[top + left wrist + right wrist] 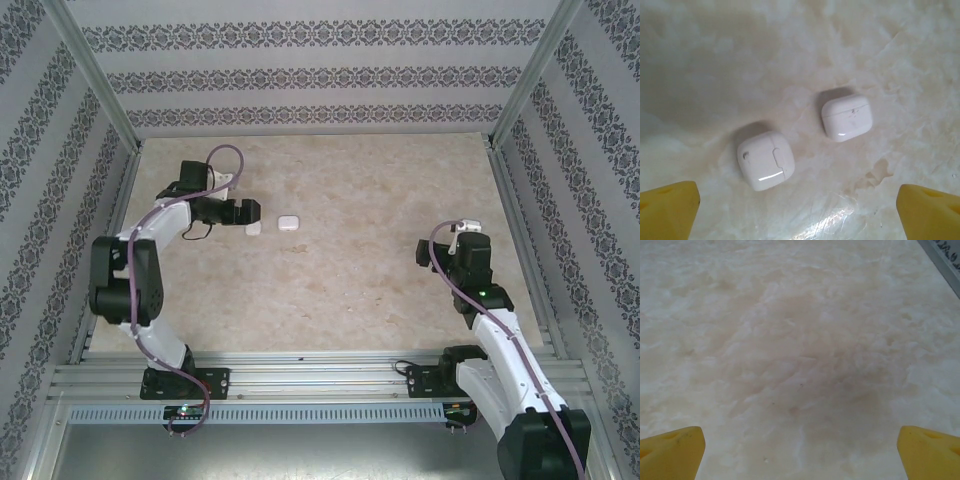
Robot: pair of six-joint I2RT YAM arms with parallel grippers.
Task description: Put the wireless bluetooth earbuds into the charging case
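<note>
Two white rounded charging cases lie on the marbled table, lids closed. The nearer case (765,160) (253,227) sits just ahead of my left gripper (797,202) (247,211), and the other case (846,117) (289,222) lies a little beyond, to its right. My left gripper is open, its yellow fingertips (667,210) spread wide with nothing between them. The wireless bluetooth earbuds are out of view. My right gripper (800,445) (462,235) is open over bare table at the right side, far from both cases.
A metal frame rail (942,262) runs along the table's right edge near my right gripper. Patterned walls (320,70) enclose the table at the back and sides. Open marbled tabletop (350,280) lies between the two arms.
</note>
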